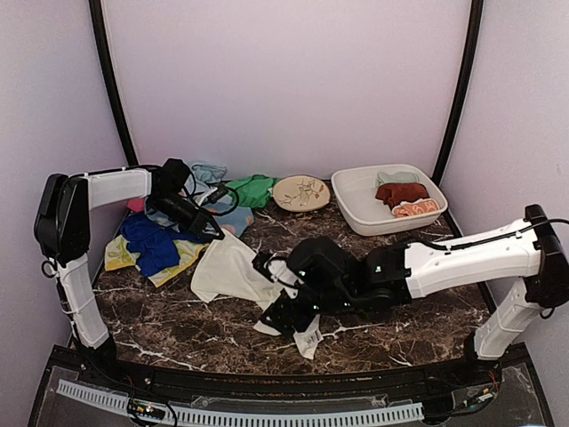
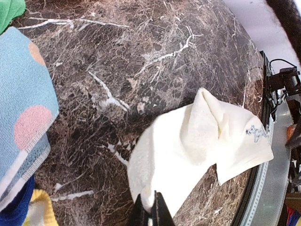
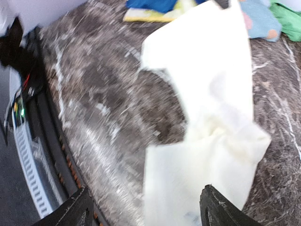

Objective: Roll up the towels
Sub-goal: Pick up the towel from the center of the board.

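Note:
A white towel (image 1: 233, 271) lies partly crumpled across the middle of the marble table (image 1: 418, 329). My left gripper (image 1: 216, 233) is shut on its far corner, and in the left wrist view the cloth (image 2: 188, 146) runs straight into the closed tips (image 2: 150, 208). My right gripper (image 1: 283, 313) hovers open over the near part of that towel (image 3: 211, 94), fingers (image 3: 218, 207) wide apart and holding nothing (image 3: 148, 209). More towels are heaped at the back left: blue (image 1: 151, 242), yellow (image 1: 182, 258), light blue with dots (image 2: 23, 113) and green (image 1: 252, 189).
A white tub (image 1: 356, 209) at the back right holds rolled towels, one dark red (image 1: 402, 192) and one orange patterned (image 1: 415, 209). A round cream plate (image 1: 300, 192) sits beside it. The table's front edge with a perforated rail (image 1: 267, 414) runs close in front of the right gripper.

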